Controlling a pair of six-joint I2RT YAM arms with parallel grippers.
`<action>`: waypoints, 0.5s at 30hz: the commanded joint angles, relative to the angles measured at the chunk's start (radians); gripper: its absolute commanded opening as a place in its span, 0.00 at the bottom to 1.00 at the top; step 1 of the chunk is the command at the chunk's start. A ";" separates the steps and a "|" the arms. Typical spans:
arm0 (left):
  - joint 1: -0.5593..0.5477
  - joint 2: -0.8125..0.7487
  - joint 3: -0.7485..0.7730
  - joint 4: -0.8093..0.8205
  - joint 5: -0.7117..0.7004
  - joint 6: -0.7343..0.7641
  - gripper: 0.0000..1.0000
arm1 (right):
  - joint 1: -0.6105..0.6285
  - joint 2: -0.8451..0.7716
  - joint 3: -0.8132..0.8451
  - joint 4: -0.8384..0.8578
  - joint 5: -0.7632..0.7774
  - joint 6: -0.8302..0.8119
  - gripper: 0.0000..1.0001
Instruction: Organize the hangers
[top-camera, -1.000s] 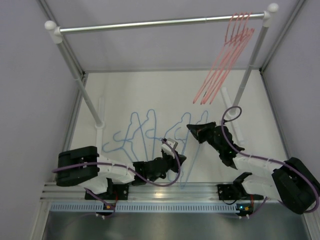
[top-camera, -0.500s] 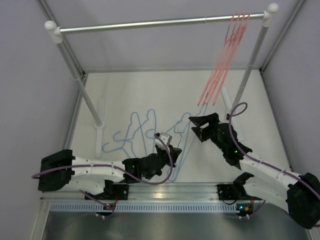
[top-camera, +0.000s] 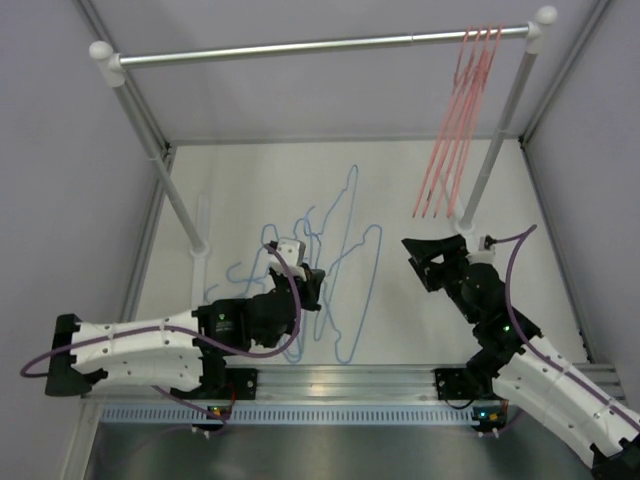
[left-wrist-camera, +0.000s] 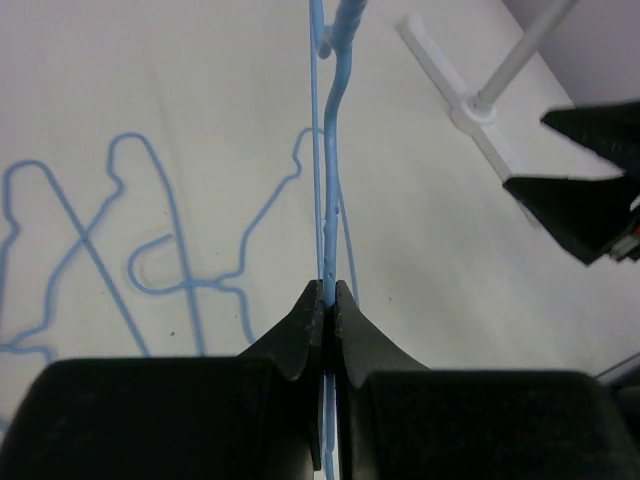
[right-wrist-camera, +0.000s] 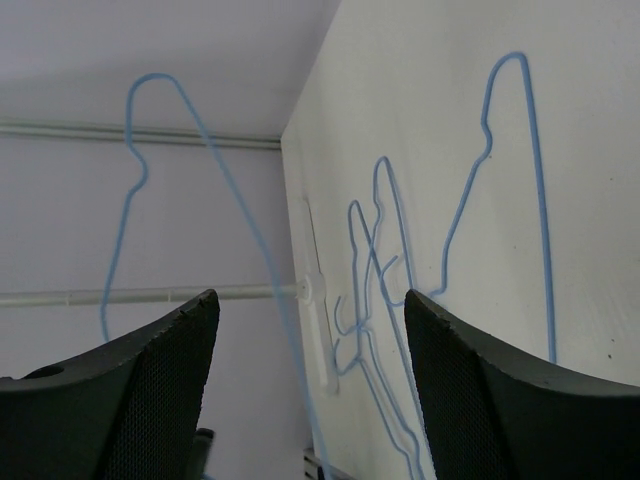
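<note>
My left gripper (top-camera: 308, 283) is shut on the wire of a light blue hanger (top-camera: 354, 180) and holds it up off the table; in the left wrist view the fingertips (left-wrist-camera: 329, 292) pinch the thin wire, and the hanger (left-wrist-camera: 331, 190) runs straight away from them. My right gripper (top-camera: 418, 262) stands open to the right of that hanger, apart from it, with nothing between its fingers (right-wrist-camera: 310, 330). More blue hangers (top-camera: 250, 270) lie tangled on the table. Several pink-red hangers (top-camera: 462, 120) hang from the right end of the silver rail (top-camera: 300, 47).
The rack's white posts stand at left (top-camera: 165, 170) and right (top-camera: 500, 130), with flat feet on the table (left-wrist-camera: 470, 110). Grey walls close in on both sides. The metal mounting rail (top-camera: 340, 385) runs along the near edge.
My right gripper has opened, released the blue hanger and drawn back to the right. My left arm has lifted that hanger and moved left. The pink-red hangers have swung a little to the right but still hang slanted.
</note>
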 joint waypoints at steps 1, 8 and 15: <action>0.030 0.011 0.237 -0.290 -0.137 0.025 0.00 | 0.013 -0.076 -0.009 -0.142 0.055 -0.050 0.72; 0.177 0.054 0.536 -0.430 -0.118 0.201 0.00 | 0.013 -0.116 0.008 -0.200 0.055 -0.090 0.72; 0.363 0.114 0.805 -0.475 0.088 0.335 0.00 | 0.013 -0.104 0.023 -0.202 0.047 -0.107 0.72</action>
